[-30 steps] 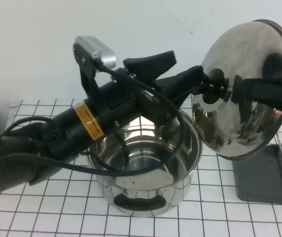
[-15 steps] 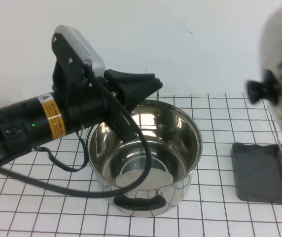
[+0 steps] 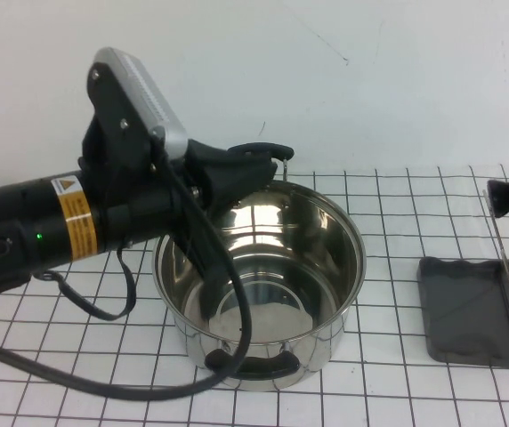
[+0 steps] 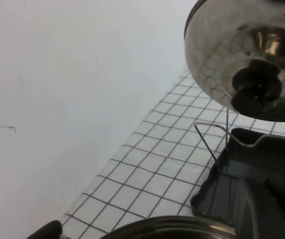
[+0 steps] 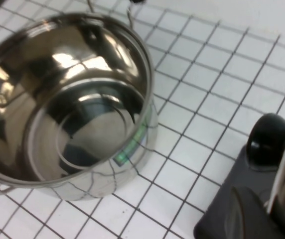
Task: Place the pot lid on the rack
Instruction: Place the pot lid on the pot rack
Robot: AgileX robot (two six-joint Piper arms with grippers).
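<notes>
Jaws of the right gripper (image 5: pixel 277 209) pinch the pot lid (image 4: pixel 247 59) above the rack (image 3: pixel 472 307); left gripper's (image 3: pixel 259 158) jaws shut over the pot (image 3: pixel 259 285).

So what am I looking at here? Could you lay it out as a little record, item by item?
pot lid: held in the air above the rack, tilted on edge, black knob facing the pot
rack: dark grey tray with a wire frame, on the checked table, nothing resting on it
pot: open steel pot, nothing inside
left end effector: above the pot's far rim, holding nothing
right end effector: not in view; that arm's camera sits beside the lid
</notes>
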